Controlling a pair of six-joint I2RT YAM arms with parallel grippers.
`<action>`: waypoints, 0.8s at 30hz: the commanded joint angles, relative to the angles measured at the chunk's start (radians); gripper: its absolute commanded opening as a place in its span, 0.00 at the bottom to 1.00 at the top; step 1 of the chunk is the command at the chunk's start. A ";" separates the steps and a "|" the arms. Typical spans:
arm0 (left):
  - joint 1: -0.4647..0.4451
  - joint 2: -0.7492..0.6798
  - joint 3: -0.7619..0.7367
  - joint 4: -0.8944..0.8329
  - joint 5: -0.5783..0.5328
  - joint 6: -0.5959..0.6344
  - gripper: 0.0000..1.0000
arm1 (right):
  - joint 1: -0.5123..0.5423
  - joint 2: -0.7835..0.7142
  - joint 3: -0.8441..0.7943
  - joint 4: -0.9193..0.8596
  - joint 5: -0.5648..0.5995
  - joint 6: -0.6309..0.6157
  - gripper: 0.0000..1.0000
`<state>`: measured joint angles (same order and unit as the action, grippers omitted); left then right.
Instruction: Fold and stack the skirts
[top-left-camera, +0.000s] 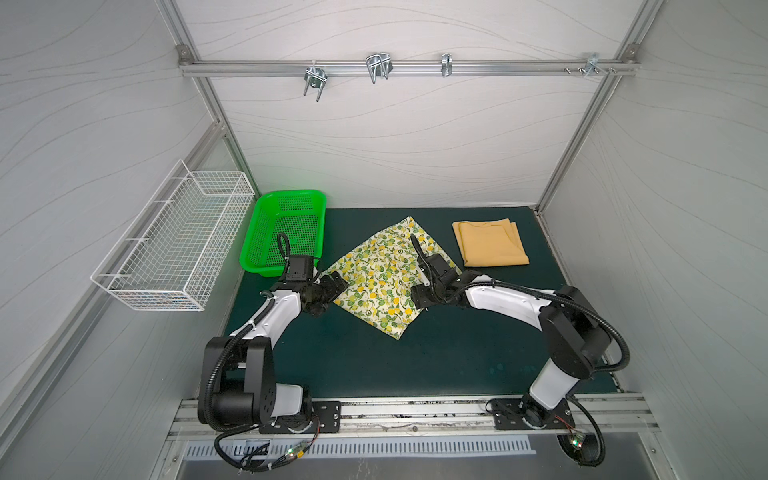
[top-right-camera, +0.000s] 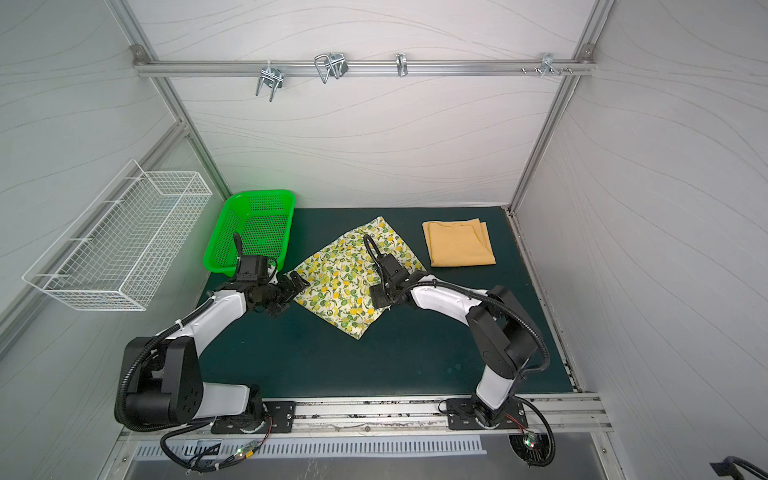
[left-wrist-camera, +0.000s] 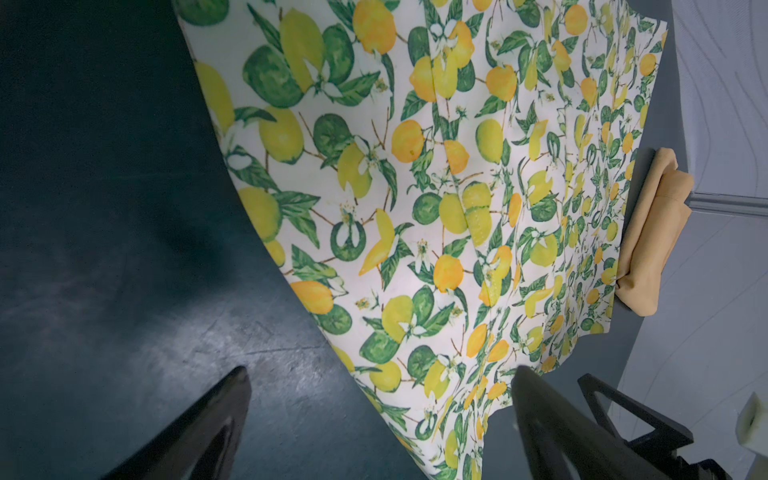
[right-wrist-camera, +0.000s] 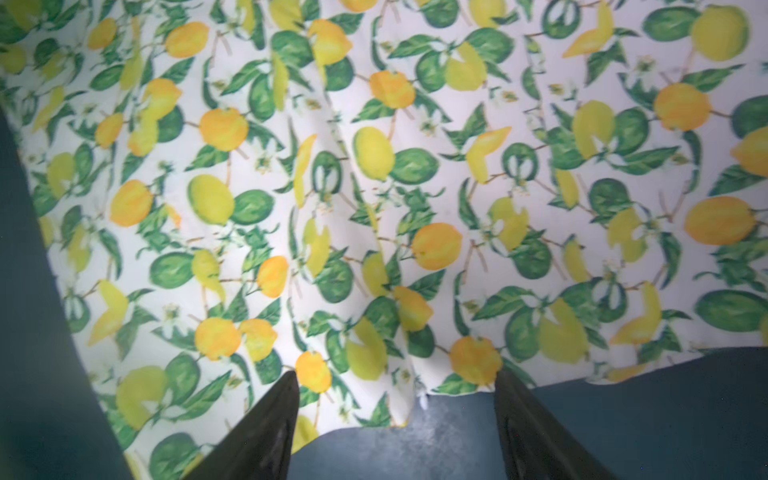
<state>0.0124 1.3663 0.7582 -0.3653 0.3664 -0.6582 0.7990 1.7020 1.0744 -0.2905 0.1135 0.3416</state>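
The skirts lie well apart on the dark green table mat. In both top views we find the mustard-yellow skirt near the back right corner, folded into a tidy rectangle. We judge that one finished.

The lemon-print skirt lies in the middle, spread flat as a rough diamond with soft creases. We cannot tell whether it already has a fold in it. It is not on the yellow one, so we judge that its folding and the stacking are left to do.

The left gripper is at the printed skirt's left corner, jaws wide and holding nothing. The right gripper is over its near right edge. Its jaws are parted and the hem lies loose between them, not pinched.

A green basket stands at the back left.
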 joint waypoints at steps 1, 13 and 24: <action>0.004 -0.011 0.018 0.008 -0.012 0.003 0.98 | 0.011 0.050 0.014 0.015 -0.045 -0.018 0.71; 0.008 -0.010 0.020 -0.002 -0.014 0.011 0.98 | 0.017 0.155 0.039 0.027 -0.064 -0.021 0.35; 0.010 0.002 0.020 0.006 -0.011 0.011 0.98 | 0.006 0.101 0.068 -0.003 -0.017 -0.053 0.08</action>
<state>0.0147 1.3659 0.7582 -0.3672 0.3664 -0.6575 0.8104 1.8351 1.1130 -0.2707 0.0772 0.3122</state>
